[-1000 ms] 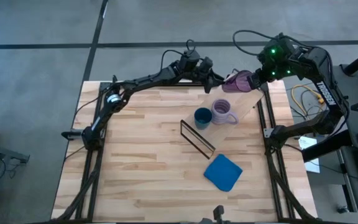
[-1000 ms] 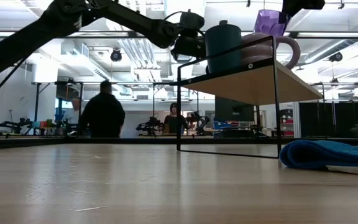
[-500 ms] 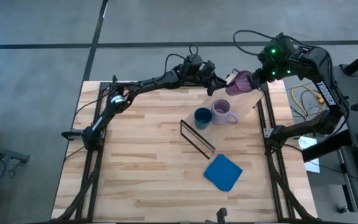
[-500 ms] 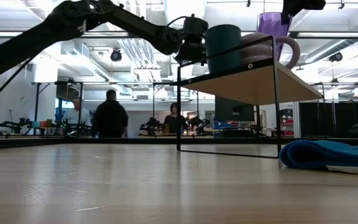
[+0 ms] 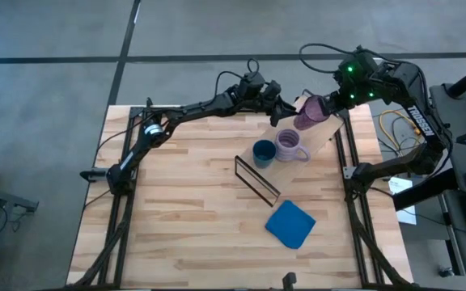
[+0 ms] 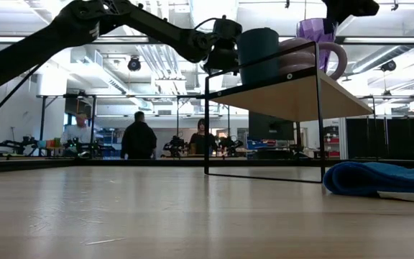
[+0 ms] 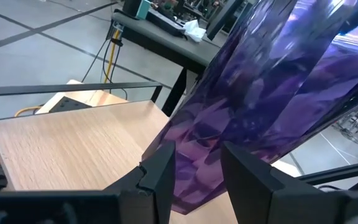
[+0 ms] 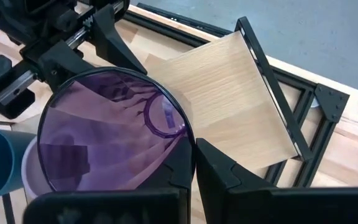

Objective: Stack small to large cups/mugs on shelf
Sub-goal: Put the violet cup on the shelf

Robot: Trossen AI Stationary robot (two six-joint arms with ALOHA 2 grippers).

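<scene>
The light-wood shelf (image 5: 324, 132) (image 6: 293, 97) stands slantwise at the table's far right. The dark blue cup (image 5: 263, 152) (image 6: 258, 54) and the lavender mug (image 5: 290, 145) (image 6: 333, 57) stand on its plank. My right gripper (image 5: 332, 99) (image 8: 196, 165) is shut on the purple tumbler (image 5: 309, 113) (image 6: 315, 30), which is tilted over the plank's far part (image 8: 229, 99). My left gripper (image 5: 279, 109) (image 7: 194, 180) is open, with a finger on either side of the tumbler's lower part (image 7: 197, 162). I cannot tell whether they touch it. My right gripper holds the tumbler by its rim (image 8: 190, 138), one finger inside the wall and one outside. It comes from above, on the table's right side. The tumbler hangs tilted below the fingers. Whether its base (image 7: 188, 198) rests on the plank I cannot tell.
A blue cloth (image 5: 290, 224) (image 6: 379, 178) lies on the tabletop near the shelf's black wire frame (image 5: 257, 179). Bare plank (image 7: 73, 143) stretches beyond the tumbler toward the table's right edge. People stand in the room behind the table.
My right gripper has come down a little, bringing the tumbler lower over the plank and more upright. My left gripper has moved toward the tumbler.
</scene>
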